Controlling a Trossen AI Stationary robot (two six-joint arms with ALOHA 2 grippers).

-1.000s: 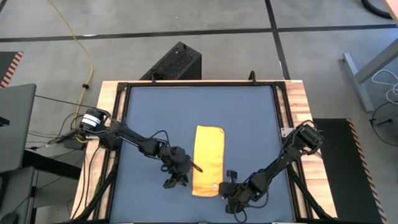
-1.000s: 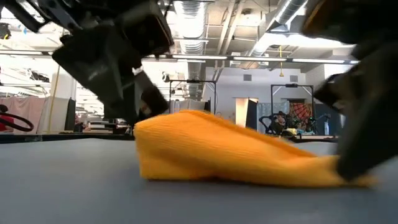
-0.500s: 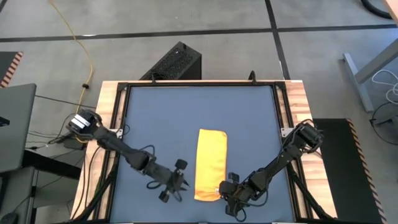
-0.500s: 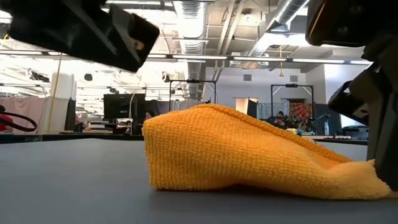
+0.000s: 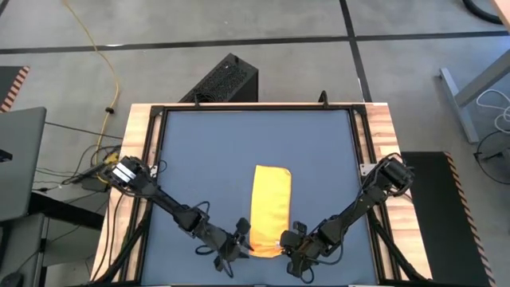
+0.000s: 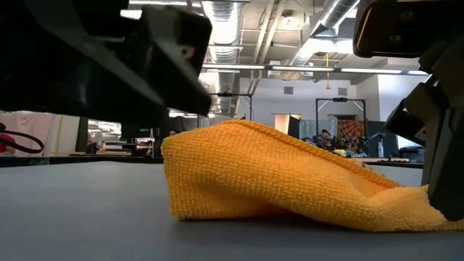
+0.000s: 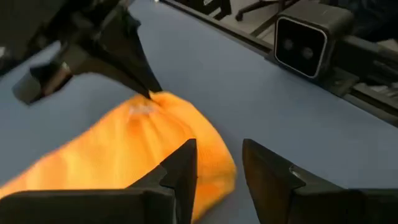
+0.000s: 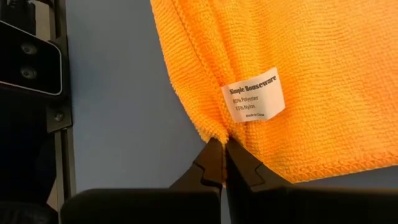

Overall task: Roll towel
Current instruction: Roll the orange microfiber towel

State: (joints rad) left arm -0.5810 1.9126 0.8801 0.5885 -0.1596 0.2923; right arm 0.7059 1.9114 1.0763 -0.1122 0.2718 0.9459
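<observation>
A: Where was the towel (image 5: 270, 209)?
B: Folded into a long strip, lying near the table's (image 5: 199, 143) front edge. The right gripper (image 8: 222, 163) was pinching its near corner beside the white tag (image 8: 253, 94).
A: And the left gripper (image 7: 217, 163)?
B: Spread, just beside the opposite near corner. It should probably grip there squarely, so both ends roll evenly.

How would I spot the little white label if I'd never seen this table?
Find the dark blue table, then the yellow towel near its front edge. The white tag sits at the towel's corner, just beyond where the right gripper pinches the hem; it alone carries printed text.
</observation>
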